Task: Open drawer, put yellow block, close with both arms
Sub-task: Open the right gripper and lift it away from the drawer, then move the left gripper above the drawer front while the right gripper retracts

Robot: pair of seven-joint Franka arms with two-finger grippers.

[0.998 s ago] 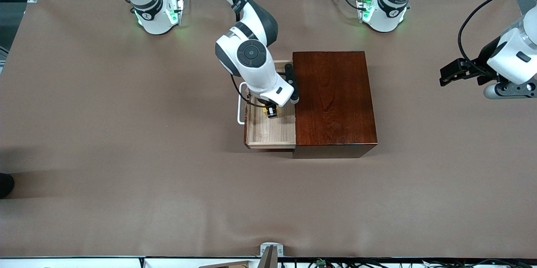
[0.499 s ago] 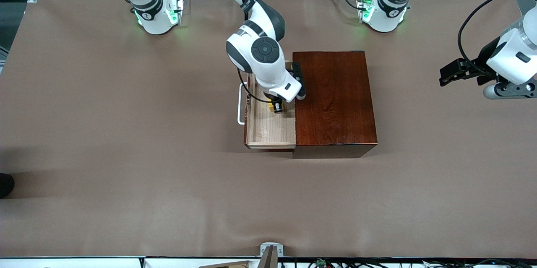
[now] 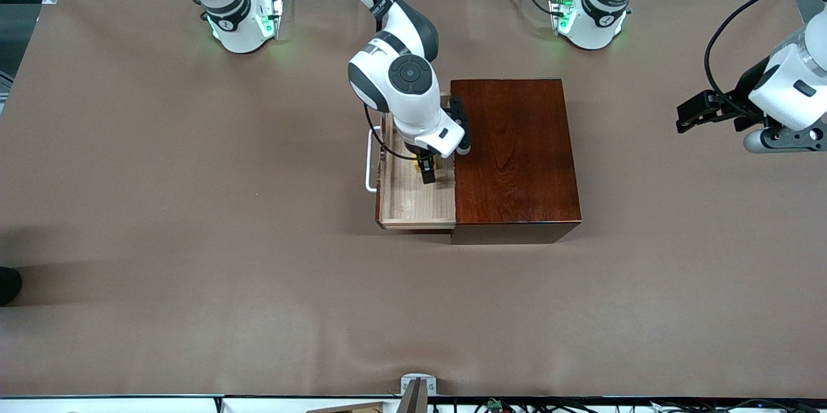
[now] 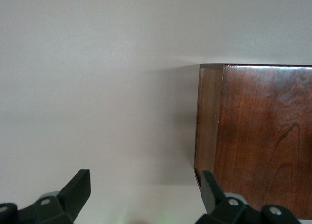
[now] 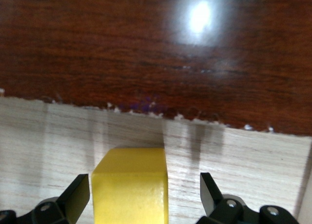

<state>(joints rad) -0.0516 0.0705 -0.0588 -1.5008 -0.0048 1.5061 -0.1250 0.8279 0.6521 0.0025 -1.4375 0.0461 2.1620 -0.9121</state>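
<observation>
The drawer (image 3: 413,203) stands pulled out of the reddish-brown box (image 3: 513,154), with its white loop handle (image 3: 369,161) toward the right arm's end. My right gripper (image 3: 427,171) is down inside the drawer, close to the box front. It is open, and the yellow block (image 5: 130,185) rests on the pale drawer floor (image 5: 253,156) between its fingers (image 5: 78,192), with a gap on one side. In the front view the block is mostly hidden under the hand. My left gripper (image 3: 686,113) waits open and empty over the table at the left arm's end.
The left wrist view shows the left gripper (image 4: 145,197) over bare table, with a corner of the box (image 4: 263,136) ahead of it. The brown table cover (image 3: 194,206) spreads around the box.
My right hand's fingers parted from the yellow block. The left arm has not moved.
</observation>
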